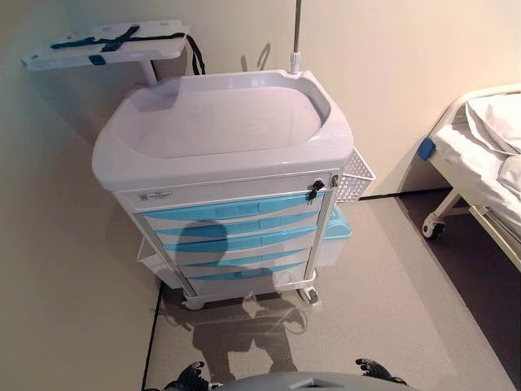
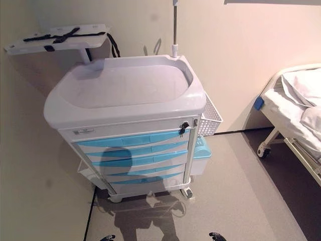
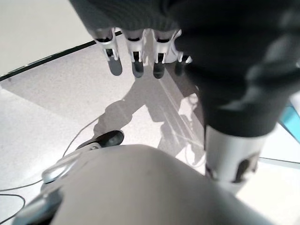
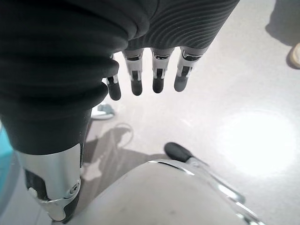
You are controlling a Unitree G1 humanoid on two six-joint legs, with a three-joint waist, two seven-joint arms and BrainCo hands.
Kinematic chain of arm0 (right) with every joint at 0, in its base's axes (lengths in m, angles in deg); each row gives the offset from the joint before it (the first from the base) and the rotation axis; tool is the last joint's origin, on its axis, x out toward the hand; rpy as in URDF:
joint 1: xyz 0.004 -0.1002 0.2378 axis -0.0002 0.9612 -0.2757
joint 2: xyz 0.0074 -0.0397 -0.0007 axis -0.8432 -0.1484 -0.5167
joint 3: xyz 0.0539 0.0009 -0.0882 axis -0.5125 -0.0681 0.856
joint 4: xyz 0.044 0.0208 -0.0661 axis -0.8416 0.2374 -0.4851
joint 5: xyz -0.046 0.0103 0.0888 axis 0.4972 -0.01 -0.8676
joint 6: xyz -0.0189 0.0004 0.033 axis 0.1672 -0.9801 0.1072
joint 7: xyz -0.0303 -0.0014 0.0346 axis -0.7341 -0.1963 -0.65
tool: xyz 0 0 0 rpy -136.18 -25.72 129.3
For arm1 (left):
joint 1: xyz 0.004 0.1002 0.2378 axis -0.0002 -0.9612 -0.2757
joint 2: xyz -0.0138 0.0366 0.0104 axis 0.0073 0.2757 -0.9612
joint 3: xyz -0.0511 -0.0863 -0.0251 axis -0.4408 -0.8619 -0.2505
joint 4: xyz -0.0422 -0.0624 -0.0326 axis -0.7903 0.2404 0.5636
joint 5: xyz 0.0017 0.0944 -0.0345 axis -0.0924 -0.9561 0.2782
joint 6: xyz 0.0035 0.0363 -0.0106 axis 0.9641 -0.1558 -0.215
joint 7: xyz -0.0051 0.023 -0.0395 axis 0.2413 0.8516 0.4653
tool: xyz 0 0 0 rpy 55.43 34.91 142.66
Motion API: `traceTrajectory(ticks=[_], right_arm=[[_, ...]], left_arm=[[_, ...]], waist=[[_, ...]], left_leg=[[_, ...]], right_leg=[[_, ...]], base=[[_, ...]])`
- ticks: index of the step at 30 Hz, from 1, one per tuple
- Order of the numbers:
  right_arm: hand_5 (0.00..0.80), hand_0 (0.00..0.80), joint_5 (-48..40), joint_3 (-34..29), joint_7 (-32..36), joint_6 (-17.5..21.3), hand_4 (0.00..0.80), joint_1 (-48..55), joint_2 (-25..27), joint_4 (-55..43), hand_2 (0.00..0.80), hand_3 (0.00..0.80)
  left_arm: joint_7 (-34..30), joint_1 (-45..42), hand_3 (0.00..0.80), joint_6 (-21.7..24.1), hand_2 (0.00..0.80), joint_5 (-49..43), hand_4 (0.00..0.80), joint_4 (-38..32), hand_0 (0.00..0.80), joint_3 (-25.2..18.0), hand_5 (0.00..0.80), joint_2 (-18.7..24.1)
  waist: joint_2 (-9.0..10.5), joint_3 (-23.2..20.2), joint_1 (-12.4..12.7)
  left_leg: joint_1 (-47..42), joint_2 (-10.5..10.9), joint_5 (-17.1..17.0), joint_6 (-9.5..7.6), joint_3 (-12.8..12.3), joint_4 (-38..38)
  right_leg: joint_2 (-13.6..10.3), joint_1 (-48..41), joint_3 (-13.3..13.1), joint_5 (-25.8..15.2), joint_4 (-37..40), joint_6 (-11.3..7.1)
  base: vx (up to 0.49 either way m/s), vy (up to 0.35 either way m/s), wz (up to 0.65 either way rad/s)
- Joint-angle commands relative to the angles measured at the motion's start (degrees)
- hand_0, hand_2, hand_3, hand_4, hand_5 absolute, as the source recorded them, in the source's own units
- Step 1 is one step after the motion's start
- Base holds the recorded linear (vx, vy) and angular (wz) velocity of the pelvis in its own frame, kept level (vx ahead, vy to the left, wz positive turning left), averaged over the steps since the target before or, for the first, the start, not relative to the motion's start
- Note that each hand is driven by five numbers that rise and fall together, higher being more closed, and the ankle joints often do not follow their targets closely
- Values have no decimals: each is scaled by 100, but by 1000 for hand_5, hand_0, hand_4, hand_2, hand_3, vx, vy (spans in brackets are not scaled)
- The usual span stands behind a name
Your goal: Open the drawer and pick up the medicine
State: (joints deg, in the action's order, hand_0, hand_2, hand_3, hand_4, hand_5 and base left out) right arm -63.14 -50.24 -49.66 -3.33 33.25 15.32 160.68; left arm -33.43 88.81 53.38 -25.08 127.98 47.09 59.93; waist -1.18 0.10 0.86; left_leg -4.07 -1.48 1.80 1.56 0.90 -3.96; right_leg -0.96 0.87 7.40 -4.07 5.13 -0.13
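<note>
A white medical cart (image 1: 220,122) stands in front of me against the wall. Its front carries a stack of several blue-handled drawers (image 1: 236,210), all pushed in. A key hangs in the lock (image 1: 314,189) at the upper right of the drawer front. No medicine shows in any view. My left hand (image 3: 136,51) hangs low over the floor with straight fingers and holds nothing. My right hand (image 4: 157,70) hangs the same way, open and empty. Both hands appear at the bottom of the left eye view, and both are far from the cart.
A white wire basket (image 1: 355,175) and a blue bin (image 1: 335,228) hang on the cart's right side, a small white bin (image 1: 151,262) on its left. A strapped side shelf (image 1: 106,45) juts out at upper left. A wheeled bed (image 1: 480,163) stands at right.
</note>
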Motion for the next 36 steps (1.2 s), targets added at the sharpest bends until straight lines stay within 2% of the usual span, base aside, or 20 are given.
traceTrajectory(ticks=[1, 6, 10, 11, 14, 16, 18, 25, 36], right_arm=[[0, 0, 13, 15, -100, 195, 0, -414, -57, 113, 0, 0], [0, 0, -54, 5, -159, 231, 0, -508, -11, 26, 0, 0], [0, 0, -191, 16, -245, 300, 0, -702, 165, -174, 0, 0], [0, 0, -191, 16, -244, 301, 0, -703, 165, -174, 0, 0], [0, 0, -254, 148, -268, 329, 0, -912, 292, -411, 0, 0], [0, 0, -259, 186, -268, 329, 0, -960, 318, -462, 0, 0], [0, 0, -277, 235, -312, 308, 0, -1109, 408, -526, 0, 0], [0, 0, -385, 270, -447, 299, 0, -1317, 506, -655, 0, 0], [0, 0, -553, 330, -565, 340, 0, -1355, 453, -737, 0, 0]], left_arm=[[103, 394, 0, 209, 0, 306, 0, 165, 0, -239, 0, -106], [191, 521, 0, 283, 0, 645, 0, 22, 0, -387, 0, -71], [105, 636, 0, 568, 0, 1593, 0, -759, 0, -539, 0, -26], [105, 635, 0, 567, 0, 1594, 0, -760, 0, -539, 0, -26], [-39, 719, 0, 754, 0, 2396, 0, -1469, 0, -653, 0, 42], [-81, 751, 0, 786, 0, 2538, 0, -1590, 0, -662, 0, 57], [-123, 797, 0, 866, 0, 2801, 0, -2273, 0, -620, 0, 89], [-166, 959, 0, 1008, 0, 3360, 0, -3412, 0, -604, 0, 74], [-210, 1767, 0, 1290, 0, 4588, 0, -3707, 0, -606, 0, -403]], waist=[[334, 267, 40], [281, 439, 15], [212, 761, 3], [212, 755, 3], [241, 1010, 13], [258, 1034, 12], [293, 1119, 25], [352, 1253, 32], [485, 1472, -33]], left_leg=[[406, 452, -272, -288, -38, -104], [590, 471, -338, -313, -66, -104], [1034, 512, -405, -339, -86, 79], [1044, 512, -403, -339, -87, 85], [1646, 526, -350, -372, -128, 576], [1804, 521, -330, -372, -127, 695], [2198, 515, -331, -371, -75, 904], [2790, 554, -377, -389, 97, 1176], [3214, 531, -363, -398, 46, 1377]], right_leg=[[-140, 32, -66, 251, -481, -354], [-165, 358, -100, 300, -723, -316], [-185, 866, -142, 307, -990, -273], [-186, 875, -143, 308, -994, -273], [-195, 1353, -215, 267, -1224, -240], [-202, 1472, -230, 249, -1270, -236], [-200, 1781, -196, 228, -1398, -216], [-308, 2350, -44, 303, -1801, -186], [-337, 2768, -47, 198, -1888, -176]], base=[[-31, 17, -1], [-39, 16, -1], [-112, 25, 0], [-98, 7, -1], [-155, 5, -2], [-87, 0, -6], [-141, -4, -4], [-80, -6, 12], [-54, 17, 8]])
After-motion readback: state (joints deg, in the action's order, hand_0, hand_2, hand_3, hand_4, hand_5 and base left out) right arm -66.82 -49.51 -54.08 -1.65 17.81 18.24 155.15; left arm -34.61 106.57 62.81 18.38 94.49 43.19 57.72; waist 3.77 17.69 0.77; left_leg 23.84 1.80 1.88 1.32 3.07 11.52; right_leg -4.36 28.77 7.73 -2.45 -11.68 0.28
